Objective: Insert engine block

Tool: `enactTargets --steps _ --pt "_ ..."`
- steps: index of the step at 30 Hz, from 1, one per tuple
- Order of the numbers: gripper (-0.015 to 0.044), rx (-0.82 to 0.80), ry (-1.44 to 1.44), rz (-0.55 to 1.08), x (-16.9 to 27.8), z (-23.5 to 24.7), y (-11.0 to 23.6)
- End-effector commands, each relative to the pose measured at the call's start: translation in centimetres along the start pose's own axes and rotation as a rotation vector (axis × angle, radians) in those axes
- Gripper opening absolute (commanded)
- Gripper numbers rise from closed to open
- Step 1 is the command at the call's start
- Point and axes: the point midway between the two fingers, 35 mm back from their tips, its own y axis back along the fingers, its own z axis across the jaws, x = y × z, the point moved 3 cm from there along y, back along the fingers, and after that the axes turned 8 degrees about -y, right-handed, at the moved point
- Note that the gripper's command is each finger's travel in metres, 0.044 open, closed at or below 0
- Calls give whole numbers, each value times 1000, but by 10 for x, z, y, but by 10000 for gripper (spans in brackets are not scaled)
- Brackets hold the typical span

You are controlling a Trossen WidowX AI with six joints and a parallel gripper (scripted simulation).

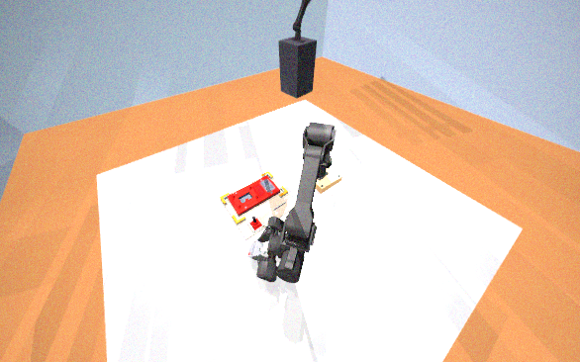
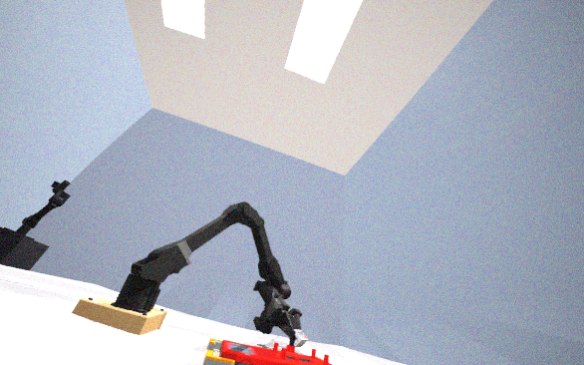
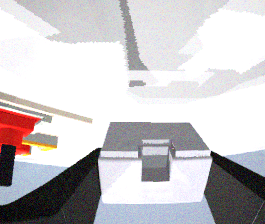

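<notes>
My gripper is shut on the engine block, a small pale grey block with a darker slot notch on the side facing the wrist camera. The red car body lies flat on a white base plate with yellow corner pieces. It has two grey openings in its top. The gripper holds the block a little above the table, beside the near end of the base plate, not over the openings. A small black peg on a red piece stands just off the near side of the car body.
The arm's tan wooden base sits behind the car body. A second robot arm on a black pedestal is at the table's far corner. The white mat covers the orange table.
</notes>
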Motion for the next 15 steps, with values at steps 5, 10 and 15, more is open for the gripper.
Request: enactTargets --steps 5,10,15 --pt "0 -7 7 6 -11 3 -10" --pt "0 -7 7 6 -16 4 -14" --pt "0 -7 7 6 -21 5 -18"
